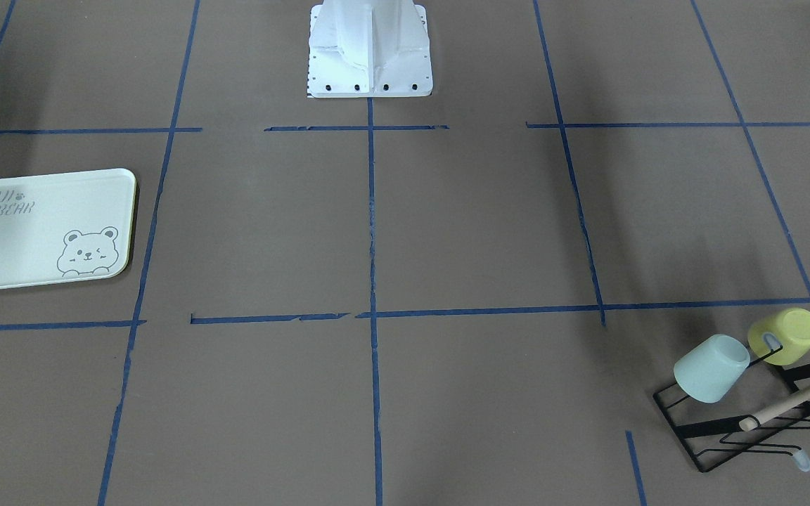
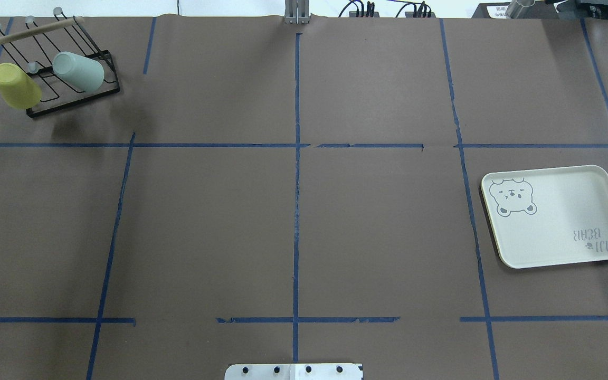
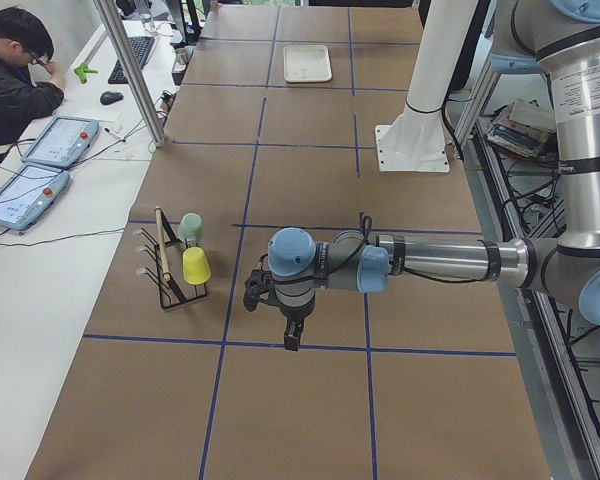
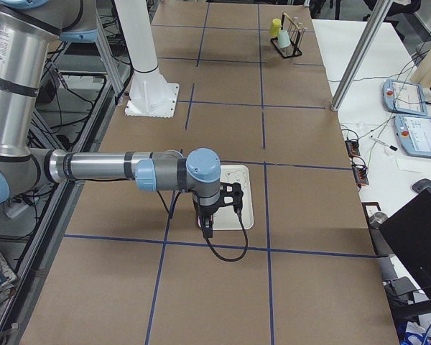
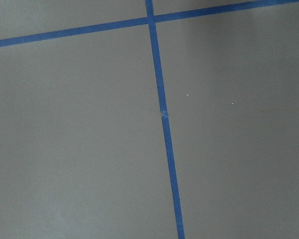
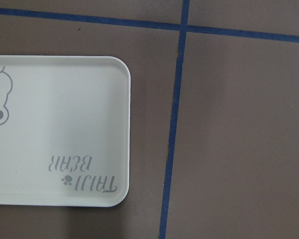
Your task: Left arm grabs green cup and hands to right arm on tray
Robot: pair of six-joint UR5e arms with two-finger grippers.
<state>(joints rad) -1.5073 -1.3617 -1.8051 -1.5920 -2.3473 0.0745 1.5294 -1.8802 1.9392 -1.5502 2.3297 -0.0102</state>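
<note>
Green cup (image 1: 711,367) hangs tilted on the black wire rack (image 1: 707,426), right beside the yellow cup (image 1: 788,336). The tray (image 1: 25,232) is way off from the rack, at the other end of the desk (image 1: 475,232). The left end effector (image 3: 292,340) hovers near the rack and the right end effector (image 4: 207,232) is far from it, above the tray. Honestly can't tell if either is clenched or released.

Mint-green cup (image 1: 711,367), yellow cup (image 1: 788,336), black rack (image 1: 711,426), cream tray (image 1: 25,239) (grey bear print), brown table (image 1: 482,225) gridded blue
</note>
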